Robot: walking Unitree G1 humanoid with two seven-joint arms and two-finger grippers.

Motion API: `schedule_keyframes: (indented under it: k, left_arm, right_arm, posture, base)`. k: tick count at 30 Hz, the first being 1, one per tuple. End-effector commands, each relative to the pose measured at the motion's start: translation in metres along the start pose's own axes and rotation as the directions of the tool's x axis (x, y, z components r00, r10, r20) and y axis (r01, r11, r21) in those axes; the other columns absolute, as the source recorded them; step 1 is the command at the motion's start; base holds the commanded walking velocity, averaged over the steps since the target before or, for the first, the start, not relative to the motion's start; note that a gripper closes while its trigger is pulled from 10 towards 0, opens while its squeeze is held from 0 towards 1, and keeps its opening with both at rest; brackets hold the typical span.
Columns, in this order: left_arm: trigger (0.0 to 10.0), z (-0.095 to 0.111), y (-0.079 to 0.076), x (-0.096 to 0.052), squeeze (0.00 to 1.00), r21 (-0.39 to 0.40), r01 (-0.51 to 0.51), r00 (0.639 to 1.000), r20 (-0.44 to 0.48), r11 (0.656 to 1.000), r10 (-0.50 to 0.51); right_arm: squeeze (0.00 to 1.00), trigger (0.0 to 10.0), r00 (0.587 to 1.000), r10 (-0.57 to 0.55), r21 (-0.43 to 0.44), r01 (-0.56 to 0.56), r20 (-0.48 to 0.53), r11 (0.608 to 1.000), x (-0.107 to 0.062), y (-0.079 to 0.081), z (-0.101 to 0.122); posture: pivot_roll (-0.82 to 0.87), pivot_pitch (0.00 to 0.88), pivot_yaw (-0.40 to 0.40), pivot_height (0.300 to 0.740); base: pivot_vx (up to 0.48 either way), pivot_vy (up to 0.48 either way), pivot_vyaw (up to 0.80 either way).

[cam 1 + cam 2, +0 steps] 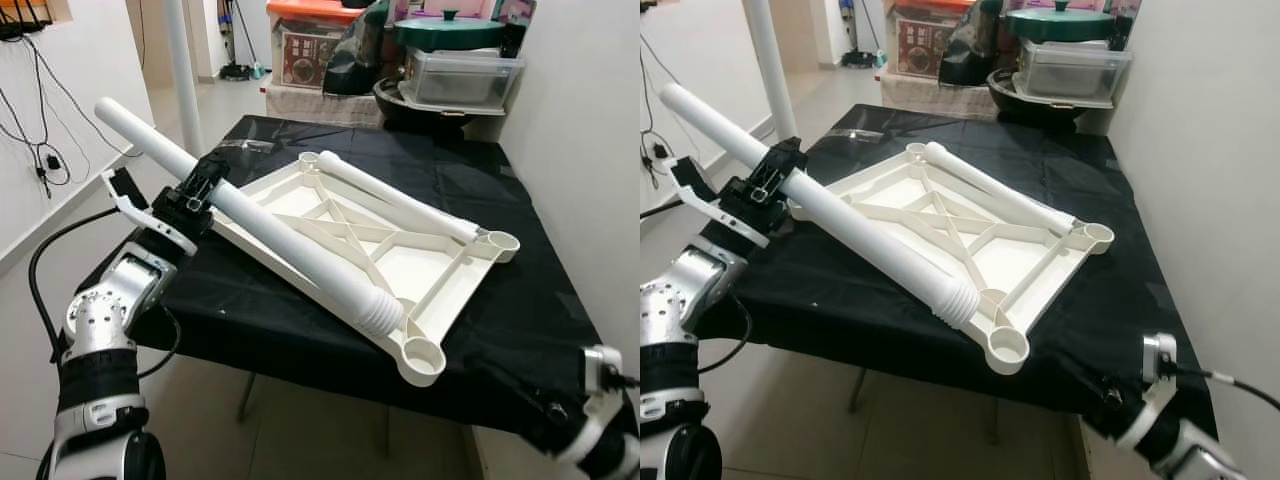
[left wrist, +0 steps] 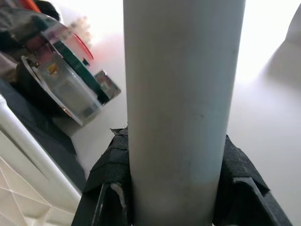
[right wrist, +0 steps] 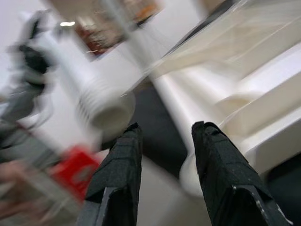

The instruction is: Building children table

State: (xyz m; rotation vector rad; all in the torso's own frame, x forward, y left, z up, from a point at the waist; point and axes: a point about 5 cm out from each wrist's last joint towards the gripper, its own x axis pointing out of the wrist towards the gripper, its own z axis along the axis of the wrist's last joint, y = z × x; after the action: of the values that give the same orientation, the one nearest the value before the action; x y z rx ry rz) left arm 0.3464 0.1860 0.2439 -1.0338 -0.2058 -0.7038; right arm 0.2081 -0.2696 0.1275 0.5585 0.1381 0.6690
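Clamping the white table leg [image 1: 270, 232] mid-shaft, the left gripper [image 1: 197, 192] angles its threaded end at the upturned tabletop's [image 1: 440, 290] near corner socket [image 1: 423, 355]; right gripper [image 3: 164, 155], fingers apart, moves low; next, seat and twist.

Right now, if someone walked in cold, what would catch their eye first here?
Probably the long white table leg clamped in the left gripper, slanting across the upside-down white tabletop on the black-covered table. A second leg lies along the tabletop's far side. The right gripper hangs open near the tabletop's nearest corner socket.
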Motion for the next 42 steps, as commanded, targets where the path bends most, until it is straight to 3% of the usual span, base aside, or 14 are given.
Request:
schedule_keyframes:
  k: [1,3,5,6,9,10,11,14,19,20,24,34,42]
  left_arm:
    - [10.0,-0.010,-0.014,0.018,0.00,0.114,0.099,0.990,-0.107,0.989,-0.087]
    - [10.0,-0.015,-0.019,0.025,0.00,0.151,0.144,0.981,-0.154,0.978,-0.121]
    - [10.0,-0.032,-0.036,0.041,0.00,0.170,0.255,0.949,-0.232,0.952,-0.213]
    - [10.0,-0.032,-0.036,0.041,0.00,0.170,0.255,0.949,-0.232,0.952,-0.213]
    - [10.0,-0.048,-0.054,0.060,0.00,0.161,0.355,0.910,-0.284,0.921,-0.301]
    - [10.0,-0.053,-0.059,0.066,0.00,0.150,0.381,0.898,-0.292,0.912,-0.328]
    - [10.0,-0.053,-0.059,0.066,0.00,0.150,0.381,0.898,-0.292,0.912,-0.328]
    - [10.0,-0.064,-0.069,0.080,0.00,0.145,0.451,0.861,-0.330,0.881,-0.387]
    - [10.0,-0.074,-0.075,0.089,0.00,0.143,0.500,0.829,-0.362,0.854,-0.425]
    - [10.0,-0.077,-0.077,0.091,0.00,0.150,0.518,0.817,-0.377,0.842,-0.436]
    - [10.0,-0.081,-0.078,0.094,0.00,0.156,0.543,0.799,-0.398,0.825,-0.451]
    - [10.0,-0.094,-0.079,0.098,0.00,0.131,0.567,0.776,-0.417,0.813,-0.473]
    - [10.0,-0.101,-0.078,0.098,0.00,0.126,0.581,0.763,-0.428,0.804,-0.485]
  right_arm:
    - [0.00,10.0,0.992,-0.098,-0.115,0.107,0.084,0.988,0.011,-0.005,0.030]
    - [0.00,10.0,0.986,-0.112,-0.141,0.128,0.121,0.982,0.019,-0.005,0.042]
    - [0.00,10.0,0.989,-0.049,-0.251,0.083,0.139,0.964,0.043,0.013,0.063]
    - [0.00,10.0,0.989,-0.049,-0.251,0.083,0.139,0.964,0.043,0.013,0.063]
    - [0.00,10.0,0.984,0.082,-0.322,-0.028,0.155,0.946,0.068,0.041,0.078]
    - [1.00,10.0,0.980,0.138,-0.339,-0.083,0.141,0.937,0.074,0.051,0.080]
    - [1.00,10.0,0.980,0.138,-0.339,-0.083,0.141,0.937,0.074,0.051,0.080]
    - [1.00,10.0,0.954,0.296,-0.388,-0.253,0.054,0.886,0.083,0.074,0.076]
    - [1.00,10.0,0.956,0.292,-0.436,-0.278,-0.036,0.856,0.092,0.078,0.071]
    - [0.00,10.0,0.956,0.282,-0.449,-0.288,-0.080,0.846,0.093,0.079,0.068]
    - [0.00,10.0,0.968,0.194,-0.466,-0.246,-0.156,0.850,0.099,0.074,0.063]
    - [0.00,10.0,0.979,0.076,-0.480,-0.160,-0.190,0.863,0.123,0.076,0.068]
    - [0.00,10.0,0.956,0.057,-0.475,-0.195,-0.289,0.858,0.129,0.083,0.062]
  posture:
    - [0.15,0.000,-0.070,0.740]
    - [0.15,0.000,-0.070,0.740]
    - [0.14,0.000,-0.068,0.740]
    - [0.14,0.000,-0.068,0.740]
    - [0.14,0.000,-0.068,0.740]
    - [0.14,0.000,-0.065,0.740]
    - [0.14,0.000,-0.065,0.740]
    - [0.14,0.000,-0.059,0.740]
    - [0.13,0.000,-0.054,0.740]
    - [0.13,0.000,-0.054,0.740]
    - [0.13,0.000,-0.051,0.740]
    - [0.12,0.000,-0.039,0.740]
    - [0.12,0.000,-0.038,0.740]
  base:
    - [0.000,0.000,0.00]
    - [0.000,0.000,0.00]
    - [0.000,0.000,0.00]
    - [0.000,0.000,0.00]
    - [0.000,0.000,0.00]
    - [0.000,0.000,0.00]
    - [0.000,0.000,0.00]
    - [0.000,0.000,0.00]
    - [0.000,0.000,0.00]
    - [0.000,0.000,0.00]
    - [0.000,0.000,0.00]
    - [0.000,0.000,0.00]
    - [0.000,0.000,0.00]
